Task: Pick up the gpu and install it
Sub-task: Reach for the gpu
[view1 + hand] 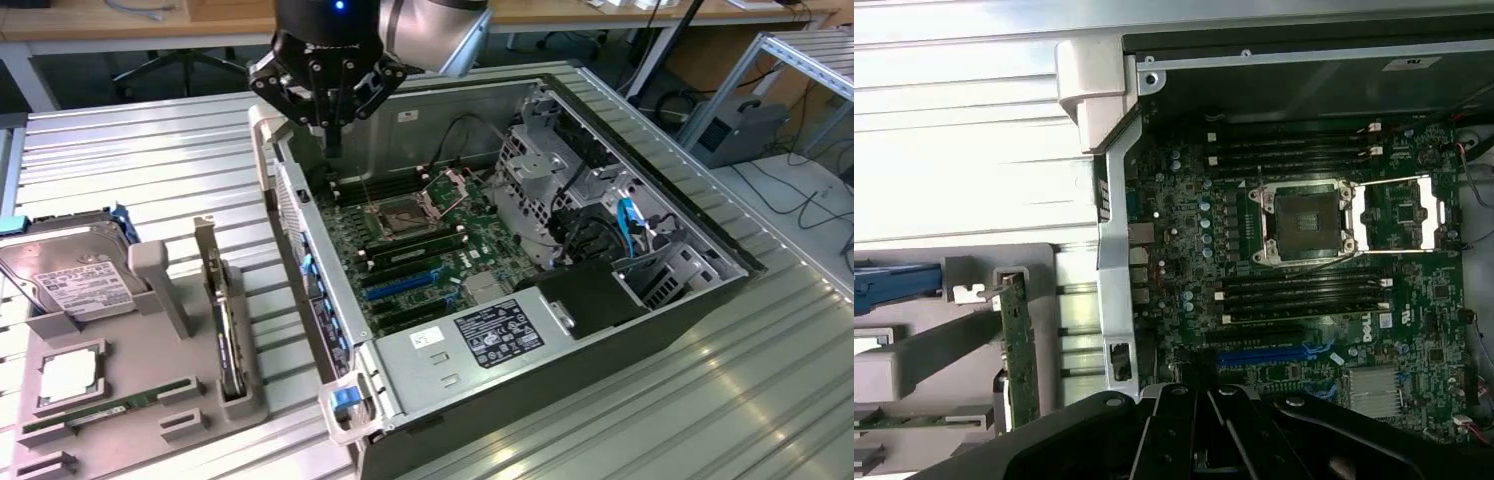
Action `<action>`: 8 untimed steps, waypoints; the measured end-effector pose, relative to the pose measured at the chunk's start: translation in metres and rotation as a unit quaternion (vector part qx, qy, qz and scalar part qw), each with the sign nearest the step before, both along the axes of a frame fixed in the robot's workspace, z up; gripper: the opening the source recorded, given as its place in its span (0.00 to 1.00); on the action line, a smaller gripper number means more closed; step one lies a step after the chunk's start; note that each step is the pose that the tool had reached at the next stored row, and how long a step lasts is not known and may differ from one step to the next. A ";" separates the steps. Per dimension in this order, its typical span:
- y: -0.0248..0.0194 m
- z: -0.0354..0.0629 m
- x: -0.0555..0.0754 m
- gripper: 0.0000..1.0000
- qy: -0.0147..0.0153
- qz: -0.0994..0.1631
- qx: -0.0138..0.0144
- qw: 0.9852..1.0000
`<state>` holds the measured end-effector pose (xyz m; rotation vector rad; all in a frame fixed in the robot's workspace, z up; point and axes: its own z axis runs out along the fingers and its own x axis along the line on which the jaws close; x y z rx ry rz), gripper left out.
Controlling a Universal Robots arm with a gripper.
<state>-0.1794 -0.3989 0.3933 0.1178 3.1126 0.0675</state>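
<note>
The gpu (222, 325), a thin flat dark rectangular card with a silver metal bracket at one end, is standing on its long edge in a slot of the grey moulded tray (140, 440). Its bracket end is pointing away toward the far side of the exterior view. The card is sitting outside the case, untouched, with nothing gripping it. In the wrist view the gpu (1019, 350) is showing as a narrow upright strip beside the case wall.

The tray is also holding a silver boxy hard drive (67, 275) at its far end and a narrow green memory stick (94, 410) lying flat near its front.

The open black and silver computer case (441, 365) is lying on its side just beside the tray, on the exterior view's right, and is exposing the green motherboard (427, 245) with its square processor socket (400, 215) and a blue expansion slot (400, 285).

The black gripper (331, 150) is hanging over the far corner of the case, well apart from the gpu. Its jaws are standing pressed together and holding nothing. Both are resting on the ribbed metal table (694, 410).
</note>
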 end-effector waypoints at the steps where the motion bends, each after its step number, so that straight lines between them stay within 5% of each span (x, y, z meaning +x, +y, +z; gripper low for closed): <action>1: 0.0000 0.0000 -0.007 0.11 0.000 0.000 0.000 1.000; 8: 0.0000 0.0000 -0.030 0.11 0.000 0.000 0.000 1.000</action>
